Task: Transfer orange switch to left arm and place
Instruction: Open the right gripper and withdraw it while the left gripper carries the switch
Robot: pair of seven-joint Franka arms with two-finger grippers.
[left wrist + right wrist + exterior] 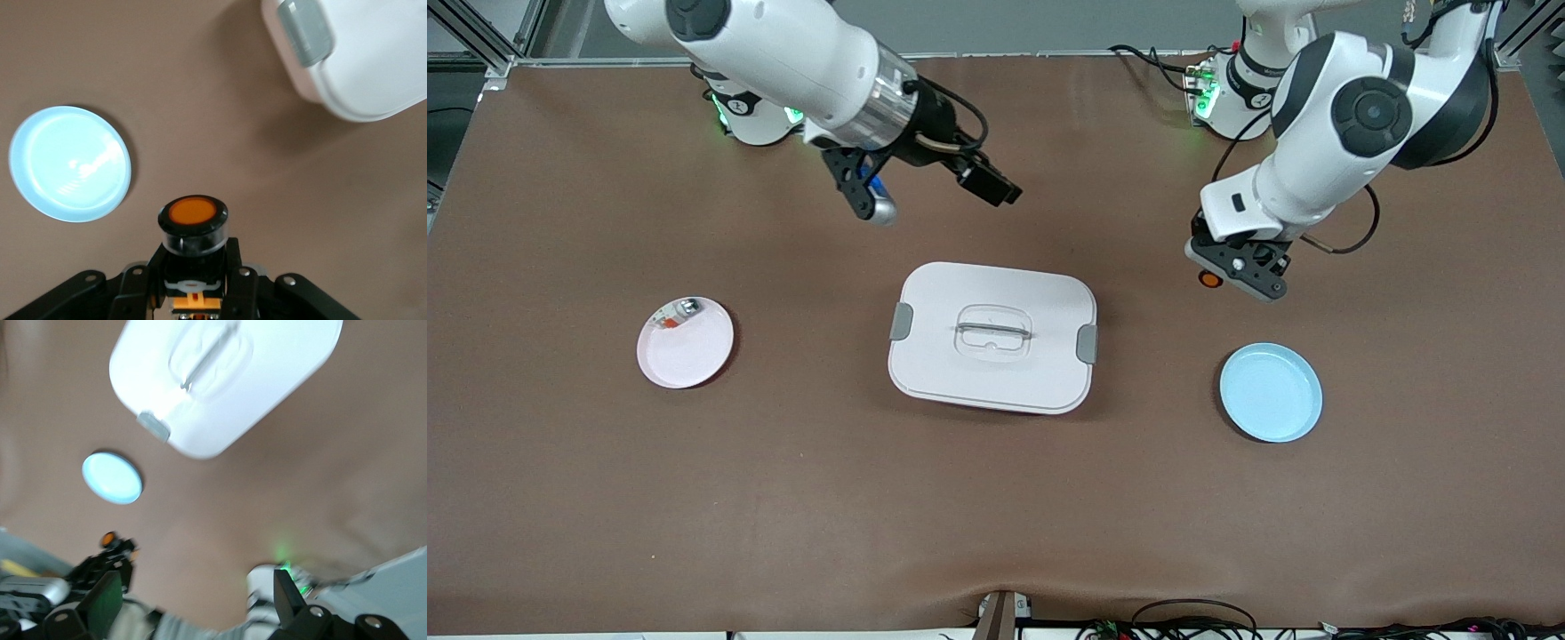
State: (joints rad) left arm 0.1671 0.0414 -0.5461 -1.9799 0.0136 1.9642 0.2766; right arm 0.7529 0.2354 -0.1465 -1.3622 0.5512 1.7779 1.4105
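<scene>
The table point(605, 498) is covered in a matt brown sheet, faintly textured, with a slight ripple at its near edge. The box point(992, 373) is seen as smooth white plastic with a soft sheen, its latches in dull grey plastic and its handle in grey plastic. The blue plate point(1271, 393) looks glossy and reflects light; the pink plate point(685, 351) appears smooth. The orange switch point(193, 223) shows a satin orange cap in a shiny black plastic ring. The arms point(1352, 116) are cased in glossy white plastic.
</scene>
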